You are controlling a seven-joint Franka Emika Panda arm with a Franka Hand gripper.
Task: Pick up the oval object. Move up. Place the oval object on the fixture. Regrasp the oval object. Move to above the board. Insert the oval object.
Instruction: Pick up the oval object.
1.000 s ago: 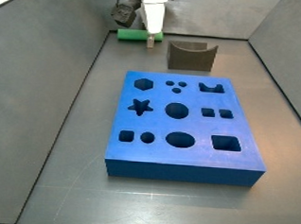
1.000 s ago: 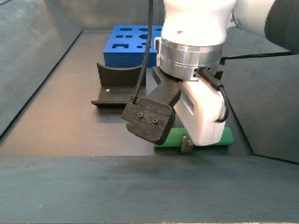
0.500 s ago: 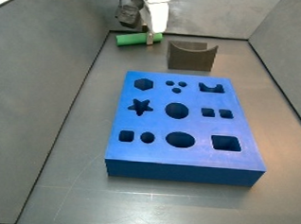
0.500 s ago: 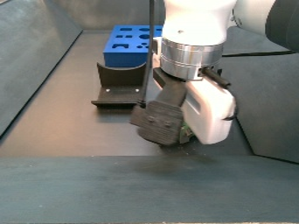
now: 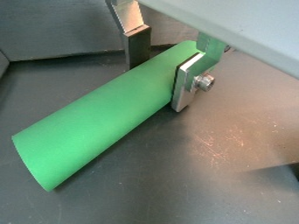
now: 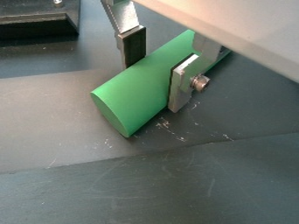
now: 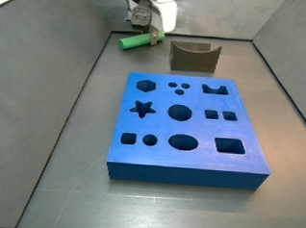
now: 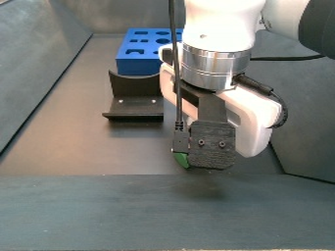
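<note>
Pincer low at the far end of the bench, by the back wall, left of the fixture. In both wrist views its two silver fingers stand on either side of the oval object, pads against the green flanks: pinching the peg near one end.

Oval object: bright green, smooth, rounded. Lies roughly level; most of its length juts out free from the pincer, flat end face showing in a wrist view. Whether it touches the floor beneath cannot be told. In a side view it appears as a short green bar just under the pincer, slightly slanted, near the fixture but apart from it. In the other side view only a sliver of green shows under the wrist hardware, which hides the fingers.

Fixture: dark block with a curved notch on top, nothing in it, standing between the back wall and the board.

Board: blue slab with dark cut-outs, all of them open; well apart from the pincer, toward the near side. Seen behind the arm in the other side view, with the fixture in front of it.

Scuff marks on the dark floor beside the peg in a wrist view.
</note>
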